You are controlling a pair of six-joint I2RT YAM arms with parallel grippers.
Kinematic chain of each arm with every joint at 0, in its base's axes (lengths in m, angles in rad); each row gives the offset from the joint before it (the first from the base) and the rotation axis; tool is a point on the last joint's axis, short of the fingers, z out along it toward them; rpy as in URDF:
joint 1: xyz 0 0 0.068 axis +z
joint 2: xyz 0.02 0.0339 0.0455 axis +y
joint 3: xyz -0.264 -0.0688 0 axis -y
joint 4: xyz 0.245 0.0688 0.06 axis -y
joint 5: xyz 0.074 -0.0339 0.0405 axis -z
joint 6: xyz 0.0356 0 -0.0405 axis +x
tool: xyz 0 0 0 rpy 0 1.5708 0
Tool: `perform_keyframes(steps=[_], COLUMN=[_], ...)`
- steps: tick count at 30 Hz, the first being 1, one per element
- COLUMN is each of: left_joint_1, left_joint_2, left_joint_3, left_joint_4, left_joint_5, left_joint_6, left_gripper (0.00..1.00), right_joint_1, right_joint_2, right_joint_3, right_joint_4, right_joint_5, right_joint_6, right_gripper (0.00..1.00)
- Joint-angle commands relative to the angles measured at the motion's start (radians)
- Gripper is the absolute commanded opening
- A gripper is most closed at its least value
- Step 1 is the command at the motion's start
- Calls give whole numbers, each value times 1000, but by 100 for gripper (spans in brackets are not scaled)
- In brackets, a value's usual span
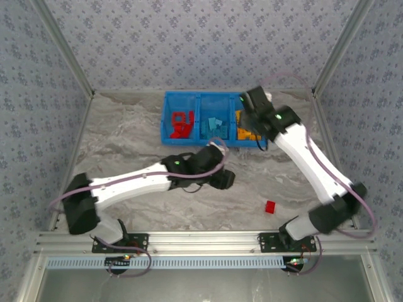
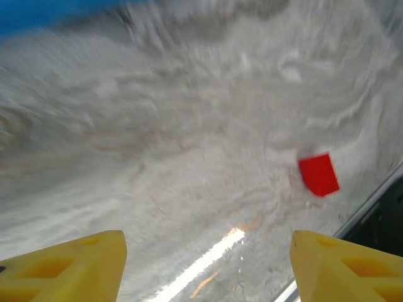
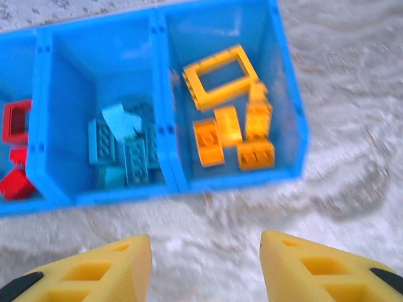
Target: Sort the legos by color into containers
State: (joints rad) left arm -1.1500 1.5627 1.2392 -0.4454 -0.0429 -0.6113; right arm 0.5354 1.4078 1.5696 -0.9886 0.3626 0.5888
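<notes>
Sorting appeared nearly complete. One red brick (image 1: 270,207) lay loose on the worktop (image 1: 126,138), lower right of the overhead view. The one tray (image 3: 286,94) had three compartments, the right holding about six yellow pieces. The left gripper (image 2: 208,251) was spread and empty, and next needed to descend on the brick. The right gripper (image 3: 204,251) hung parted and empty.

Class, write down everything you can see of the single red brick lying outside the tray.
The red brick is small, blocky and plain bright red, plastic by its look, with flat faces and crisp edges; studs cannot be made out. It lies alone on the grey marbled table, near the front edge and towards the right, well apart from the blue tray. Only the table touches it.
</notes>
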Motion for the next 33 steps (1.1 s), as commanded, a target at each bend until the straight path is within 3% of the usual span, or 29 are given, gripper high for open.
perform_keyframes(steps=[1,7,15,24,33], left_joint_1=[-56,-139,-204,-233,-231], left_joint_2=[132,466,778,949,1060], left_joint_3=[128,497,909,1119,1230], left_joint_4=[-1,-224,-481,-542,-568], left_joint_5=[104,115,77,58,46], left_joint_6=[11,53,71,97,111], left_gripper=[71,74,78,78,62], right_joint_1=[4,2,0,1,0], right_joint_2=[-192,-485,-649,-741,-762], right_joint_3=[-134,-189,-176,-186,-223], right_joint_4=[-118,-222,-263,-242,-229], right_joint_5=[-37,-87,-86,-100,-123], right_joint_6=[65,55,78,83,111], right_gripper=[53,61,68,70,70])
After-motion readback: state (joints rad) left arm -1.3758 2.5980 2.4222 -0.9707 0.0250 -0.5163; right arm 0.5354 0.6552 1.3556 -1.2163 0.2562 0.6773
